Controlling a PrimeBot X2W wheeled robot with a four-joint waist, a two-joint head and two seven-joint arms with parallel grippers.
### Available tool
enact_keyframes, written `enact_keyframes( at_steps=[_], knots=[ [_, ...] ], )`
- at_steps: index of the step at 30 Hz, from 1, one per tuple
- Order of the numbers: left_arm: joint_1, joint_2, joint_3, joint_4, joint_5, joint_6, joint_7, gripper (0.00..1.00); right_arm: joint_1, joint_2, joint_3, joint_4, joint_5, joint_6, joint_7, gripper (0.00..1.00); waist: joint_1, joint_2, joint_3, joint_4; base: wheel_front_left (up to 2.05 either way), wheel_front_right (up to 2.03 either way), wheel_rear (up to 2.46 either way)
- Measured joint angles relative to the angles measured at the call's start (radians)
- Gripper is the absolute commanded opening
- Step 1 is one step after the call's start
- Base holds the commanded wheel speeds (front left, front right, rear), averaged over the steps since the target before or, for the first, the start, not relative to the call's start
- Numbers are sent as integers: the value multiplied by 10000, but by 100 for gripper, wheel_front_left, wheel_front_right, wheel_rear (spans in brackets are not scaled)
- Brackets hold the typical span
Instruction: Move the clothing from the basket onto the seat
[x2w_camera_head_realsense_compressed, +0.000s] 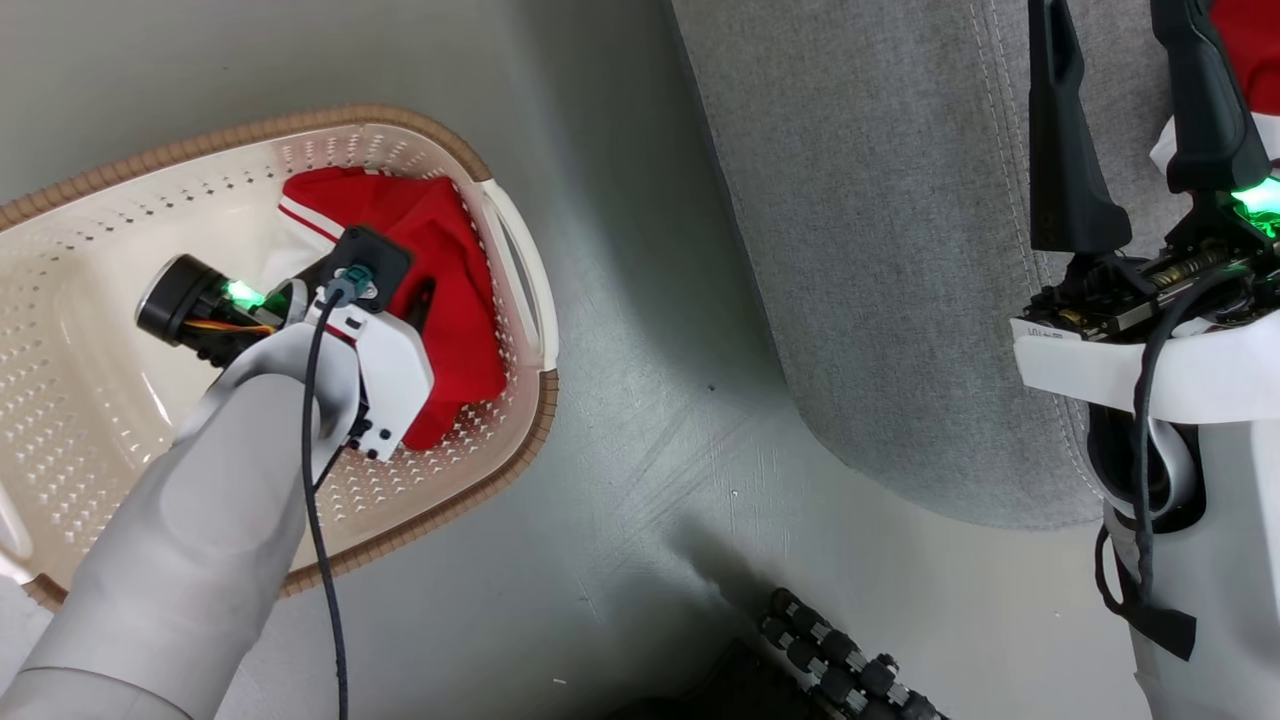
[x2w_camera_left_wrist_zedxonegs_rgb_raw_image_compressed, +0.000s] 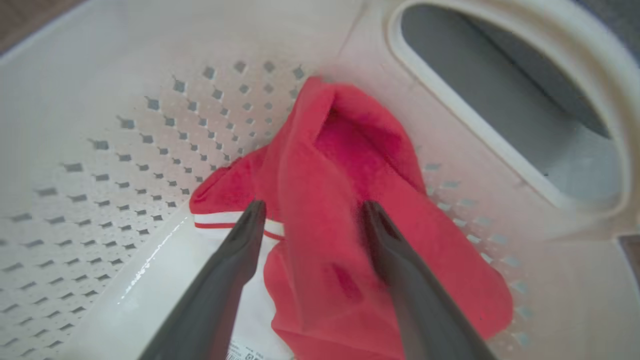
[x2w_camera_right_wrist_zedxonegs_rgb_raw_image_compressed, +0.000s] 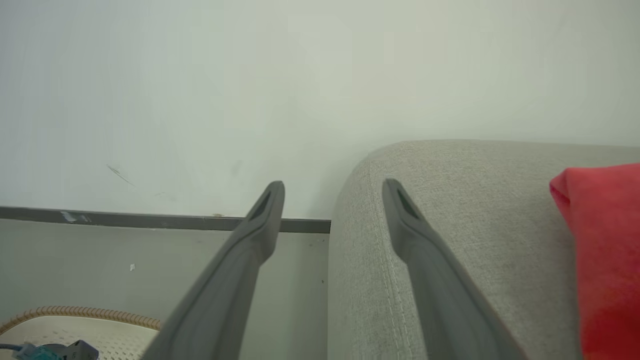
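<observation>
My left gripper (x2w_camera_left_wrist_zedxonegs_rgb_raw_image_compressed: 311, 212) is down inside the basket (x2w_camera_head_realsense_compressed: 330, 120) with its two fingers spread apart and nothing clamped between them yet. In the left wrist view a raised fold of the red garment (x2w_camera_left_wrist_zedxonegs_rgb_raw_image_compressed: 345, 150) sits right in the gap, one finger (x2w_camera_left_wrist_zedxonegs_rgb_raw_image_compressed: 240, 250) on the side of the white band and the other (x2w_camera_left_wrist_zedxonegs_rgb_raw_image_compressed: 395, 260) against the red cloth. I cannot tell whether the tips are pressing into the fabric or only hovering over it. The fold runs away from me roughly in line with the fingers, up towards the basket wall beside the white handle (x2w_camera_left_wrist_zedxonegs_rgb_raw_image_compressed: 505, 135). That means the fingers would close across the ridge, not along it. From the head view the garment lies lengthwise against the end of the basket nearest the seat (x2w_camera_head_realsense_compressed: 880, 250), banded end further in, and the rest of the basket floor is bare. My right gripper (x2w_camera_right_wrist_zedxonegs_rgb_raw_image_compressed: 334, 189) is also spread and empty, held over the edge of the seat and well apart from the basket. Another red garment (x2w_camera_right_wrist_zedxonegs_rgb_raw_image_compressed: 600, 240) already lies on the grey cushion just beside it. The left arm is clearly the nearer one, so I judge the pinch is its job.
</observation>
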Motion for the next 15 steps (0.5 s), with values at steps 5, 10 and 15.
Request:
enact_keyframes(
  at_steps=[5,10,15],
  knots=[
    [-31,86,2,224,-4,-2,12,20,-84,0,8,56,2,0,0,100,0,0,136,-118,0,0,0],
    [-252,42,-67,255,-4,-59,-121,0,-432,2,4,86,92,0,0,100,0,0,193,-159,0,0,0],
    [-359,31,-65,236,-8,-104,-364,0,-507,2,-8,301,98,0,0,100,1,0,162,-131,0,0,0]
  ],
)
